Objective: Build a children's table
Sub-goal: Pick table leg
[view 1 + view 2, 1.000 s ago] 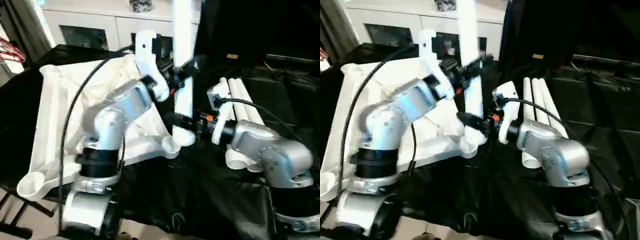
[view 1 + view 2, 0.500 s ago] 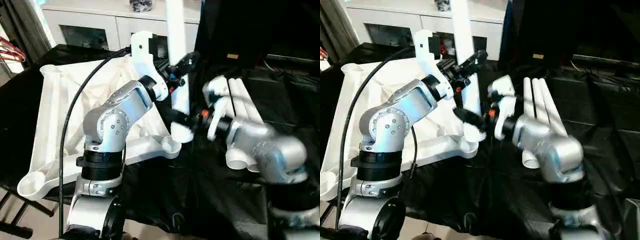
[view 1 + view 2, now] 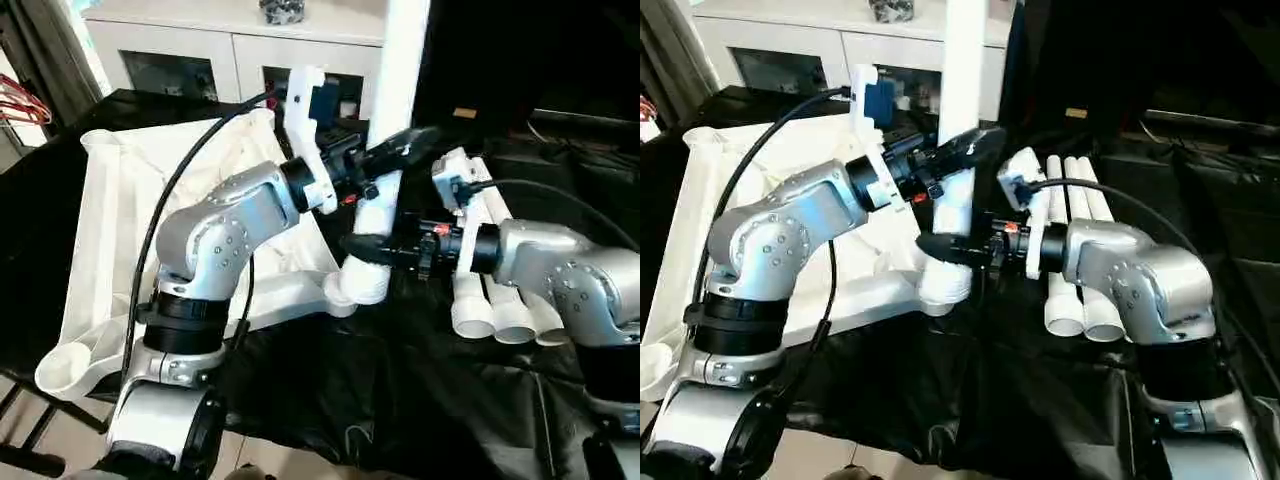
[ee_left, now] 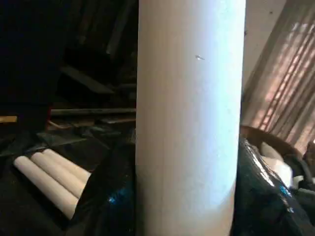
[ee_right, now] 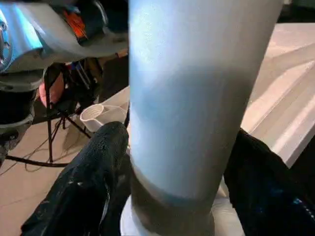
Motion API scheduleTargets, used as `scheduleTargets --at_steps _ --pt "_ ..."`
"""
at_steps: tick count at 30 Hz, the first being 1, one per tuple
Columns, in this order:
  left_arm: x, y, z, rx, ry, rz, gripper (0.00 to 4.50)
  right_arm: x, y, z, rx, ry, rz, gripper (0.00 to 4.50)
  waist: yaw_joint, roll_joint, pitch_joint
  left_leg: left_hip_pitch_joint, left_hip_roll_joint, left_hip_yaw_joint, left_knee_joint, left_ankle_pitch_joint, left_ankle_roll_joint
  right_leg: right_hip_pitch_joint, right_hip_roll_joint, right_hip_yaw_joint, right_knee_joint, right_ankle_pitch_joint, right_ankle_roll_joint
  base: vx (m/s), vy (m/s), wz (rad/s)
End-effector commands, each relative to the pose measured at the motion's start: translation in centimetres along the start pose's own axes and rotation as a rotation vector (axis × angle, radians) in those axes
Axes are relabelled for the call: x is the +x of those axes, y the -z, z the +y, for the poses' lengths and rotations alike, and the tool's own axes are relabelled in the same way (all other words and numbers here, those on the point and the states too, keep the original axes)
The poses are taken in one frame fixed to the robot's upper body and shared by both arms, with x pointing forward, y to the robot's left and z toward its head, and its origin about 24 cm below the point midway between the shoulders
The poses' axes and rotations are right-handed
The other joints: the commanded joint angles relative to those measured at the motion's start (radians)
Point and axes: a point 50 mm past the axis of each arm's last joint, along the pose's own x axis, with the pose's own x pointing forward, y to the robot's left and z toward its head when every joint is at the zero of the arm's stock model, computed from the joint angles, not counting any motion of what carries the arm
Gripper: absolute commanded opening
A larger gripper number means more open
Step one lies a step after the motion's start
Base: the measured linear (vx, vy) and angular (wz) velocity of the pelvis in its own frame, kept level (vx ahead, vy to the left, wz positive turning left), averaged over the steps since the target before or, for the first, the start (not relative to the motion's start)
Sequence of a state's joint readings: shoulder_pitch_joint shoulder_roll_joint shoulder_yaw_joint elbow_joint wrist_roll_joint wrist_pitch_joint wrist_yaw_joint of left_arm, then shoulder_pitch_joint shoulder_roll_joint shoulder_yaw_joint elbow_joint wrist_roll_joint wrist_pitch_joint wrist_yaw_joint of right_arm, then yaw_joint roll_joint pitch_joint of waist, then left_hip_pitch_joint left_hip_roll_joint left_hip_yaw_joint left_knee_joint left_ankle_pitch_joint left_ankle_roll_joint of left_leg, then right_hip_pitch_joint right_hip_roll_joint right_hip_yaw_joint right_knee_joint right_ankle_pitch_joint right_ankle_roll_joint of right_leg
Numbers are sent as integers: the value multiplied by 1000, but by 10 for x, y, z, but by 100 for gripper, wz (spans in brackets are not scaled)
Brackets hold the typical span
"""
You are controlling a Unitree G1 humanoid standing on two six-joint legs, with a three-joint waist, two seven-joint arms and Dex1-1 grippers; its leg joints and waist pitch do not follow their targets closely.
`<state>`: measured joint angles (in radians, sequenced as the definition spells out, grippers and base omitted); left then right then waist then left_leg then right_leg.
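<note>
Left eye view first: one white tabletop [image 3: 150, 230] lying underside-up on the black-covered table [image 3: 400, 400], ribbed face showing, rounded corner sockets at the near left corner and at the corner by the grippers. One leg [image 3: 385, 150] held upright with its flared end in the air above that nearer-right corner socket [image 3: 350, 290]. Left tool [image 3: 395, 160] clamped on the leg partway up, black fingers wrapped tight on both sides of the tube. Right tool [image 3: 375, 247] closed on the same leg lower down, just above the flared end, fingers hugging the tube too. Three more legs [image 3: 500, 290] lying side by side on the black cover to the right of the upright one, touching each other, open ends facing the robot. So four legs total, one up and three flat. Left wrist view: upright tube [image 4: 189, 118] close up between the two black fingers [image 4: 110, 196], with the three spare legs [image 4: 49, 182] behind. Right wrist view: same tube [image 5: 197, 108] gripped between black pads [image 5: 93, 187], another corner socket [image 5: 101, 115] of the tabletop behind. White cabinet [image 3: 230, 50] at the back of the room.
</note>
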<state>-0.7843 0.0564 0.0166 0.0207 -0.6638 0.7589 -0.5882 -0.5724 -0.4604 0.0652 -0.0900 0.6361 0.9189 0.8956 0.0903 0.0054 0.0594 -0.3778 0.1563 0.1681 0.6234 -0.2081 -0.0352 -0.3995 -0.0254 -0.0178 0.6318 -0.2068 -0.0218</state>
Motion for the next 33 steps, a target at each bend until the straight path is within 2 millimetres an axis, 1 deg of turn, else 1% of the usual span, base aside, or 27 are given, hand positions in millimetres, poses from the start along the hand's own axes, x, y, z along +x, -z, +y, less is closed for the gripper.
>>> scheduleTargets --at_steps 1,2,5,9,10,11,15,16,17,18,19,21,22,24,26,27,28,29,30,31,32,33 --pt "4 -6 -7 0 46 -27 186 1 -1 -1 -1 -8 16 313 3 -20 -75 6 59 -20 -54 29 64 69 -103 45 -63 -6 -231 0 0 0" --pt "4 -6 -7 -4 52 -29 186 2 0 -1 1 -9 18 313 3 -22 -75 6 60 -20 -54 27 65 69 -103 46 -64 -9 -231 0 0 0" --pt "4 -5 -8 -5 58 -26 186 3 2 -2 1 -5 24 313 3 -22 -74 7 60 -20 -54 22 66 68 -103 46 -66 -26 -223 0 0 0" --pt "3 -3 -8 -3 68 -12 186 3 3 -3 0 4 23 313 3 -21 -75 6 59 -20 -54 26 65 68 -102 46 -65 -25 -220 0 0 0" --pt "3 -2 -8 -1 71 -6 186 3 3 -4 -1 5 21 313 4 -17 -75 6 60 -21 -54 26 65 67 -103 46 -65 -26 -220 0 0 0" --pt "3 -1 -8 1 73 -2 186 3 3 -4 -3 5 19 313 3 -20 -75 7 60 -20 -54 24 64 67 -102 45 -65 -24 -220 0 0 0" --pt "3 0 -8 4 76 11 186 2 2 -4 -9 3 15 313 3 -19 -75 7 60 -20 -54 26 66 68 -102 46 -64 -16 -223 0 0 0" --pt "2 1 -8 5 76 16 186 2 1 -3 -13 -2 13 313 4 -15 -76 7 60 -21 -54 28 65 67 -102 46 -62 -13 -224 0 0 0" --pt "2 2 -7 7 75 19 186 2 1 -3 -17 -6 13 313 3 -18 -76 6 60 -20 -54 29 67 68 -102 46 -63 -6 -224 0 0 0" --pt "2 2 -7 6 74 21 186 1 0 -3 -19 -8 13 313 4 -13 -76 6 60 -21 -53 28 66 68 -102 46 -63 -6 -226 0 0 0" --pt "2 3 -6 7 74 22 186 1 0 -2 -21 -10 13 313 2 -16 -76 6 60 -20 -53 24 65 68 -102 46 -64 -7 -226 0 0 0" --pt "1 2 -5 8 74 23 186 0 0 -2 -21 -11 13 313 3 -15 -76 7 60 -21 -54 25 64 68 -101 45 -63 -1 -228 0 0 0" --pt "1 2 -5 8 75 23 186 0 1 -2 -21 -11 14 296 2 -16 -76 7 60 -21 -53 24 64 69 -101 46 -63 -1 -229 0 0 0" --pt "1 2 -5 8 76 23 186 -1 2 -2 -20 -11 18 276 2 -16 -76 6 60 -21 -54 23 63 69 -101 45 -63 -4 -229 0 0 0" --pt "1 2 -5 10 77 24 186 -1 3 -2 -17 -12 23 269 2 -15 -77 6 60 -21 -53 25 65 69 -102 45 -62 3 -231 0 0 0" --pt "1 2 -5 11 77 25 186 -1 4 -2 -14 -14 25 258 2 -13 -76 7 60 -21 -53 23 65 69 -101 46 -63 2 -232 0 0 0" --pt "1 2 -4 11 77 25 186 -1 4 -2 -13 -14 26 247 2 -15 -76 7 60 -20 -53 20 65 68 -101 46 -64 -1 -231 0 0 0" --pt "1 2 -4 11 77 25 186 0 5 -2 -10 -16 27 232 3 -13 -76 7 61 -21 -54 22 64 68 -102 45 -63 -2 -233 0 0 0" --pt "0 2 -4 12 76 24 186 0 5 -2 -9 -16 28 232 3 -13 -76 7 61 -21 -54 22 64 68 -102 45 -63 -2 -233 0 0 0" --pt "0 2 -4 11 76 24 186 0 6 -2 -5 -18 30 225 2 -15 -77 7 60 -21 -53 23 64 69 -101 46 -63 4 -233 0 0 0" --pt "0 2 -4 11 76 24 186 0 6 -2 -3 -19 31 208 3 -15 -77 7 60 -21 -53 24 64 69 -101 46 -62 6 -234 0 0 0" --pt "0 2 -4 12 77 24 186 0 7 -2 -2 -19 33 200 3 -14 -77 7 61 -21 -53 25 64 69 -101 45 -62 6 -235 0 0 0"
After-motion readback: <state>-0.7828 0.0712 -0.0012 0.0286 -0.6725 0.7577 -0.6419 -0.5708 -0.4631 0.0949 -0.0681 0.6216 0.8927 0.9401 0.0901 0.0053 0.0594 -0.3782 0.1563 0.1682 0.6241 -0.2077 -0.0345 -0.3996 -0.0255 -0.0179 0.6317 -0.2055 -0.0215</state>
